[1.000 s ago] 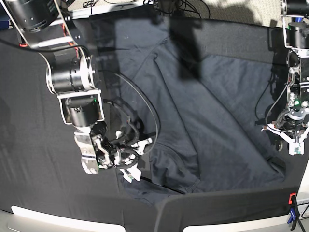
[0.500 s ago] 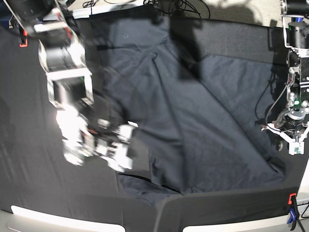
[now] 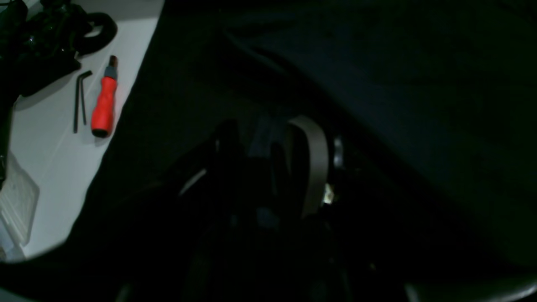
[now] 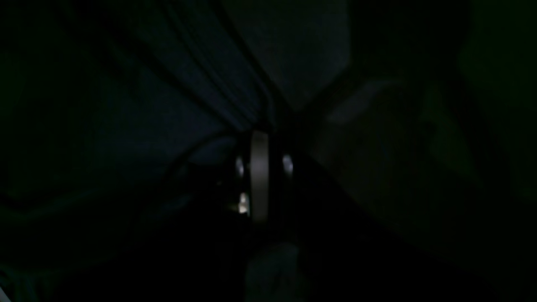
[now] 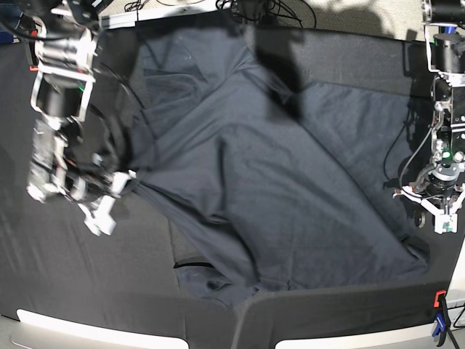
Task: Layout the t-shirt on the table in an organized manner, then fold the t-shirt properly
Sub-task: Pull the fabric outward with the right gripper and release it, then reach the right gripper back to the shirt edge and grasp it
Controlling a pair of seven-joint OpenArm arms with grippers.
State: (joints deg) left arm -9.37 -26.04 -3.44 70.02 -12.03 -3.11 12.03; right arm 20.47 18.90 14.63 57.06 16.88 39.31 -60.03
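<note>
Navy cotton t-shirt (image 5: 276, 182) sprawls over the table (image 5: 43, 262), one edge pinched between the right gripper (image 5: 109, 190) fingers, likely to spread it; left gripper (image 5: 436, 211) stands part open, empty.

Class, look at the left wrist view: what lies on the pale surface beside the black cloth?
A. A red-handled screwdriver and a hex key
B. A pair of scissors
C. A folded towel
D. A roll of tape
A: a red-handled screwdriver lies next to a dark bent hex key on the pale surface, just off the edge of the black cloth.
</note>
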